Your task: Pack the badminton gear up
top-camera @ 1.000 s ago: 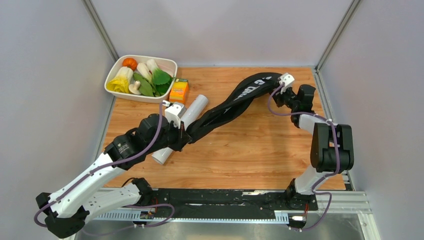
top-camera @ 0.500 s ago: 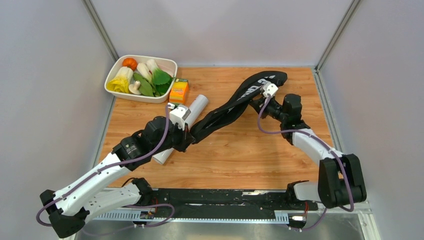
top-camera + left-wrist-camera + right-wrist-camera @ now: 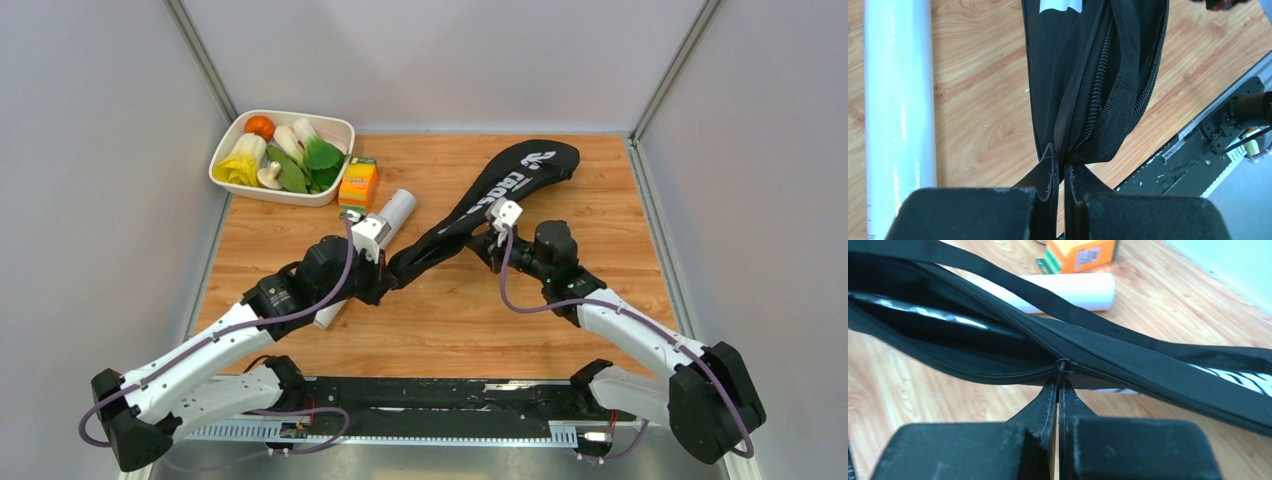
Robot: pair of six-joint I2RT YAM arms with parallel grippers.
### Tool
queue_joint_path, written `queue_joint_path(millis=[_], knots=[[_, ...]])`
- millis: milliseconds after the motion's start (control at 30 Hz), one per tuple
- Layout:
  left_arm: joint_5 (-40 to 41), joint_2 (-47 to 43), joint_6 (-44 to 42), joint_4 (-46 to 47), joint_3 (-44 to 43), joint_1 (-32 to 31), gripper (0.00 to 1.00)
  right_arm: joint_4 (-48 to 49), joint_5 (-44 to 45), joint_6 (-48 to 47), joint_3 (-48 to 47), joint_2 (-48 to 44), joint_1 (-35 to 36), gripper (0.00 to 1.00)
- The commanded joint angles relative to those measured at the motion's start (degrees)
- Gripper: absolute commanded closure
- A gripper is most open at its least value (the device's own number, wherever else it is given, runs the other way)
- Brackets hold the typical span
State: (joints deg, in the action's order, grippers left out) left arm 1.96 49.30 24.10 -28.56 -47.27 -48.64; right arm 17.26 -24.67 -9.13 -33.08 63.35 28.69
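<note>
The black racket bag [image 3: 512,185] lies slantwise across the wooden table [image 3: 450,330]. Its broad printed end is towards the far right corner and its narrow end reaches towards the middle of the table. The left gripper [image 3: 392,272] has its fingers pressed together on the narrow end; in the left wrist view the tips [image 3: 1062,170] pinch the edge of the fabric where the webbing strap and the zip teeth meet. The right gripper [image 3: 479,242] sits at the bag's near edge about halfway along, its fingers closed tightly on the small black zip slider [image 3: 1063,365]. In the right wrist view the zip gapes open to the left of the slider and is shut to the right of it. Something glossy shows inside the opening, but I cannot tell what it is. The long white tube [image 3: 388,214] lies on the table just left of the bag, partly under the left arm. Beyond the tube's far end stands a small orange-and-green box [image 3: 358,183]. A white dish [image 3: 222,175] of toy vegetables sits in the far left corner.
</note>
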Motion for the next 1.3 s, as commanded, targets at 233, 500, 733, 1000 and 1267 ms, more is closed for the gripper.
queue_joint_path(millis=[233,500,733,1000,1267], knots=[[0.7,3.0,0.9,9.4,0.5,0.3,1.0,4.5,5.1,8.1,0.1,-3.0,14.8,1.0],[1.6,4.6,1.0,10.2,0.7,0.3,1.0,2.2,10.9,8.8,-4.5,1.4,25.5,1.0],[1.8,6.3,0.1,10.5,0.7,0.3,1.0,-0.3,16.3,11.4,-9.7,6.8,31.7,1.0],[2.8,7.4,-0.4,10.7,0.5,0.3,1.0,-2.3,20.9,10.6,-13.3,10.9,37.9,1.0],[4.2,8.4,-0.4,10.9,1.6,0.3,1.0,-2.2,21.3,12.9,-14.5,11.2,39.1,1.0]])
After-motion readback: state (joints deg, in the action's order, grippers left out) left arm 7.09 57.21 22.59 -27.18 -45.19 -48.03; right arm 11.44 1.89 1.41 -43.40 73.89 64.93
